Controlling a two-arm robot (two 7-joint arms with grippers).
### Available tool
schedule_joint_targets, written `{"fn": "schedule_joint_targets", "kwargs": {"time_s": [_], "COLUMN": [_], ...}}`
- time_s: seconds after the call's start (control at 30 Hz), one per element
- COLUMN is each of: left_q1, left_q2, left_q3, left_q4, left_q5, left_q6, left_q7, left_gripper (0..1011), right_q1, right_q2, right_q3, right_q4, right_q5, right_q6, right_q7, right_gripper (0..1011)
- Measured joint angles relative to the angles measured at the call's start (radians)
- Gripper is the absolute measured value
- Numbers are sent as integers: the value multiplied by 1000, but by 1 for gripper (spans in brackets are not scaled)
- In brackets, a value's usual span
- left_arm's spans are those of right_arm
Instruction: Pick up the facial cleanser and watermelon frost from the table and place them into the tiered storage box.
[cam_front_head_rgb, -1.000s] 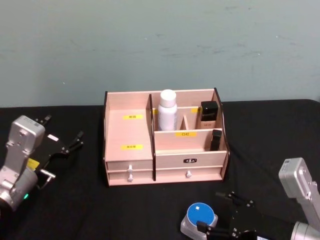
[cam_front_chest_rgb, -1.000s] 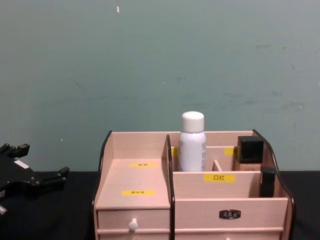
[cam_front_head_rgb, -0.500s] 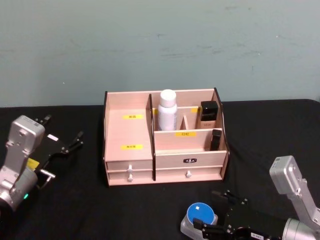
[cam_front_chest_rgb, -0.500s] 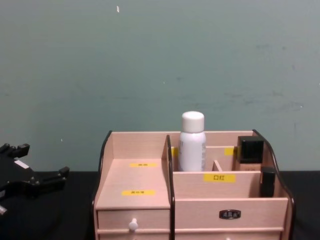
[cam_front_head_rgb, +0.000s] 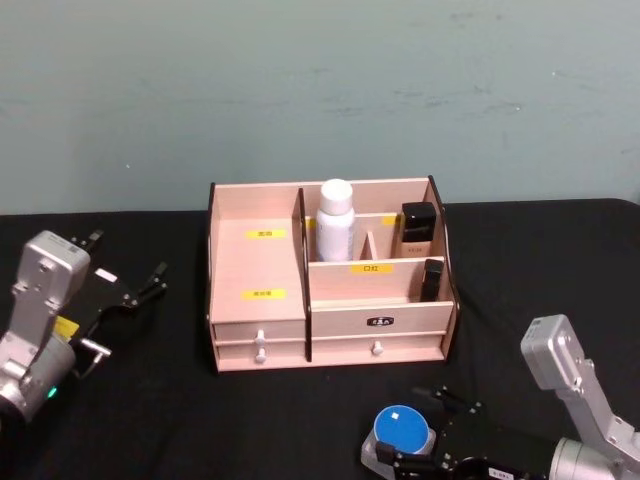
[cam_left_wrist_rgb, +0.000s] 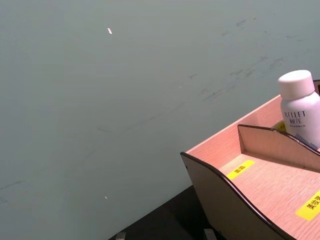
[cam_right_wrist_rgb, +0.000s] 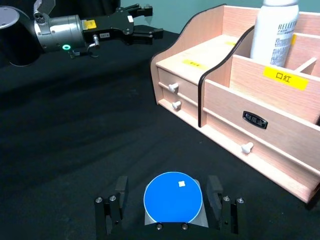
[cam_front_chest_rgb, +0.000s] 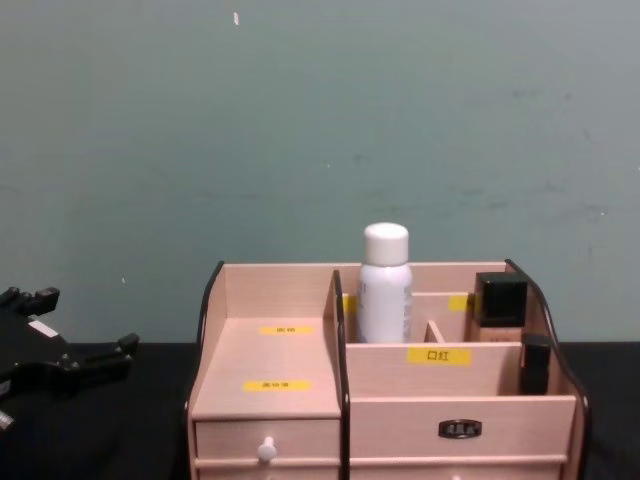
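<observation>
The jar (cam_front_head_rgb: 400, 430) sits on the black table (cam_front_head_rgb: 150, 400) in front of the box (cam_front_head_rgb: 255, 270), blue lid up, on my right-hand side and well short of the drawer fronts. My right pincer (cam_front_head_rgb: 428, 432) is down at table level around it, spread wide, one finger (cam_right_wrist_rgb: 121, 186) on each side. The wrist view shows a strip of dark cloth between each pad and the jar (cam_right_wrist_rgb: 173, 199), so nothing is clamped.

The cleanser (cam_front_head_rgb: 335, 220) stands upright inside the box, in the back compartment just right of the tall black-edged divider. To its right are two black-capped bottles (one broad (cam_front_head_rgb: 418, 228) at the back, one slim (cam_front_head_rgb: 431, 280) in the front-right compartment).

Between jar and compartments rises the box's lower front: three white knobs (cam_front_head_rgb: 260, 338) face me, two stacked on the left and one on the right. I count five yellow labels (cam_front_head_rgb: 265, 233), I think; the two beside the cleanser are half hidden.

My left pincer (cam_front_head_rgb: 128, 255) hangs over the table well to the left of the box, its fingers spread, holding nothing.
</observation>
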Motion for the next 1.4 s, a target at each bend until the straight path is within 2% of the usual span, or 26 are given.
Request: {"fn": "schedule_joint_targets", "kwargs": {"time_s": [1.4], "left_q1": [0], "left_q2": [0], "left_q3": [0], "left_q4": [0], "left_q5": [0], "left_q6": [0], "left_q7": [0], "left_gripper": [1010], "right_q1": [68], "right_q2": [-41], "right_q3": [-57], "right_q4": [105], "right_q5": [-12], "right_q6": [7], "right_q7": [29], "right_gripper": [1002]}}
